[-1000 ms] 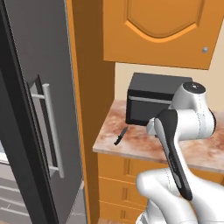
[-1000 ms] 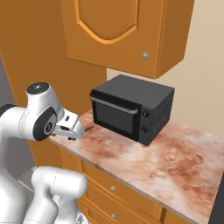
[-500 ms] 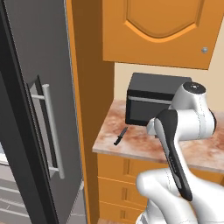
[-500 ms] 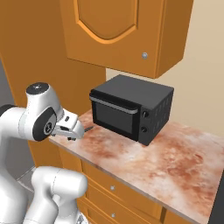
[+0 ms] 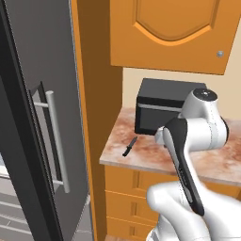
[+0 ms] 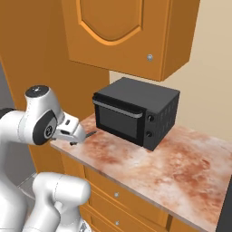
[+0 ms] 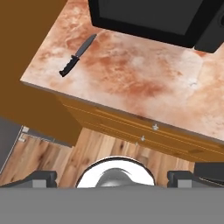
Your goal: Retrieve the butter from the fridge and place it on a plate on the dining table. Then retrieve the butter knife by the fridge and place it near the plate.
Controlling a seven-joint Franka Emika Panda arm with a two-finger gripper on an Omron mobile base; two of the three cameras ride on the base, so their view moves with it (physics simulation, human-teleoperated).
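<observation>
1. We see the butter knife [image 7: 78, 55] lying flat on the marbled worktop [image 7: 144, 83], ahead of our jaws and off to their left in the hand view, well apart from them and untouched.
2. Its long axis runs diagonally: the handle points back toward the worktop's front edge, the blade tip toward the dark microwave [image 7: 153, 17] beyond it.
3. Our gripper [image 6: 77, 136] hangs out in front of the worktop's edge with the jaws fully apart and nothing between them.
4. We judge the coming move to be a reach forward and left, with the wrist turned so the jaws close across the slim handle.
5. Counting: one knife, one microwave, one arm. The fridge [image 5: 33, 122] stands to the left of the knife, past an orange panel [image 5: 96, 117].
</observation>
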